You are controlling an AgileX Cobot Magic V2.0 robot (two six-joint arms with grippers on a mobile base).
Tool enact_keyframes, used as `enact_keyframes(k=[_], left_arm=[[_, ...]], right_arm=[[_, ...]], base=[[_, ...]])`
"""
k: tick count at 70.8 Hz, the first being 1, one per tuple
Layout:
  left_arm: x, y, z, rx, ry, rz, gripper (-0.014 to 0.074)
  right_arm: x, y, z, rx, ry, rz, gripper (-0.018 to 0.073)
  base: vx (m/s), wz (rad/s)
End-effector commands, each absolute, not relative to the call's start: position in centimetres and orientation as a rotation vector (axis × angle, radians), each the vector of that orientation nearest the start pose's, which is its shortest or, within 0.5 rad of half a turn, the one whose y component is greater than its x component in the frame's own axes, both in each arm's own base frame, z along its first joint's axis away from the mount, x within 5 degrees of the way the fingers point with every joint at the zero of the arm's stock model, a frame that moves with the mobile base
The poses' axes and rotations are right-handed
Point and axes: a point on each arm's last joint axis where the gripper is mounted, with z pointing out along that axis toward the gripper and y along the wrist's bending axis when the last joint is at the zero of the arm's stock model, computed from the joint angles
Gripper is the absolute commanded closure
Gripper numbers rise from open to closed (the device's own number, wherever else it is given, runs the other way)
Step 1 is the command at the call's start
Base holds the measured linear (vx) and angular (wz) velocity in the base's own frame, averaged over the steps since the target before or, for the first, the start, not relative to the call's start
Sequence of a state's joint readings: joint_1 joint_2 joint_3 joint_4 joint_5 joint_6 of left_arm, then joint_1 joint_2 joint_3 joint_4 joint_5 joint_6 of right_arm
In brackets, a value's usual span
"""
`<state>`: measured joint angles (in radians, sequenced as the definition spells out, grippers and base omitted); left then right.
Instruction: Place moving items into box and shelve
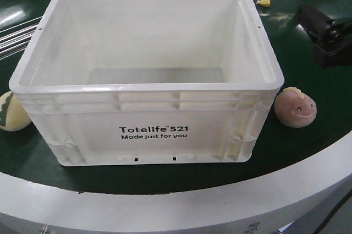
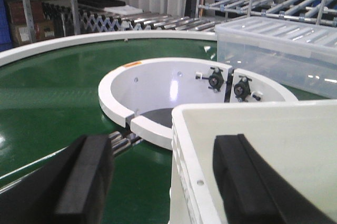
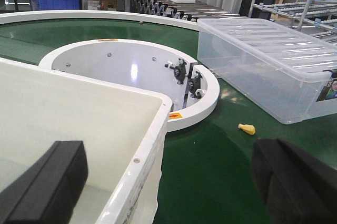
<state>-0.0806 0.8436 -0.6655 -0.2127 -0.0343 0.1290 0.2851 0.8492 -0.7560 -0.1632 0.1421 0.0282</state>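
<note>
One broad green belt (image 1: 308,151) carries everything, and its near edge is the main hazard. The white box (image 1: 148,129) stands close to that edge, empty, and its tall ribbed rim would likely catch a finger coming down too close beside it. The yellow toy (image 1: 12,112) lies just beside the box's left wall and the pink toy (image 1: 295,108) just beside its right, both near the belt's near edge. Round and soft, either could squirt from a shallow pinch and roll off. The left gripper (image 2: 166,187) and right gripper (image 3: 171,187) each have their jaws spread wide, holding nothing. A small yellow peg (image 1: 264,3) toward the far edge looks harmless.
</note>
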Motion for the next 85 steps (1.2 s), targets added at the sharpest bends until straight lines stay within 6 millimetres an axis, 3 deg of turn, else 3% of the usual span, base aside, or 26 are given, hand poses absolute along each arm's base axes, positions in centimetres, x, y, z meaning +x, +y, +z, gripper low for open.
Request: enact_keyframes(k=[1, 17, 35, 50, 65, 76, 85], left_arm=[[18.2, -1.3, 37.7, -0.034, 1.483, -0.124, 0.0037], [17.9, -0.6, 37.7, -0.057, 1.498, -0.100, 0.0037], [16.3, 1.5, 37.9, -0.137, 1.526, 0.004, 0.0037], [16.3, 1.6, 37.5, -0.125, 1.569, 0.028, 0.0037], [18.4, 1.9, 37.1, -0.135, 1.615, 0.026, 0.0037], [20.7, 2.0, 38.4, -0.137, 1.653, 0.011, 0.0037], [22.6, 2.1, 38.4, -0.131, 1.716, 0.007, 0.0037]], right_arm=[[17.5, 5.0, 38.7, -0.329, 1.565, 0.100, -0.0149], [17.5, 4.7, 38.7, -0.310, 1.578, 0.094, -0.0085], [17.6, -0.1, 38.3, -0.052, 1.663, -0.072, -0.0062], [17.3, -0.7, 38.3, -0.042, 1.681, -0.124, -0.0051], [19.0, -0.4, 38.4, -0.064, 1.717, -0.112, -0.0035], [21.0, -0.5, 39.2, -0.057, 1.762, -0.115, -0.0033], [22.9, -0.5, 38.5, -0.056, 1.835, -0.117, -0.0033]], base=[[0.00, 0.00], [0.00, 0.00], [0.00, 0.00], [0.00, 0.00], [0.00, 0.00], [0.00, 0.00], [0.00, 0.00]])
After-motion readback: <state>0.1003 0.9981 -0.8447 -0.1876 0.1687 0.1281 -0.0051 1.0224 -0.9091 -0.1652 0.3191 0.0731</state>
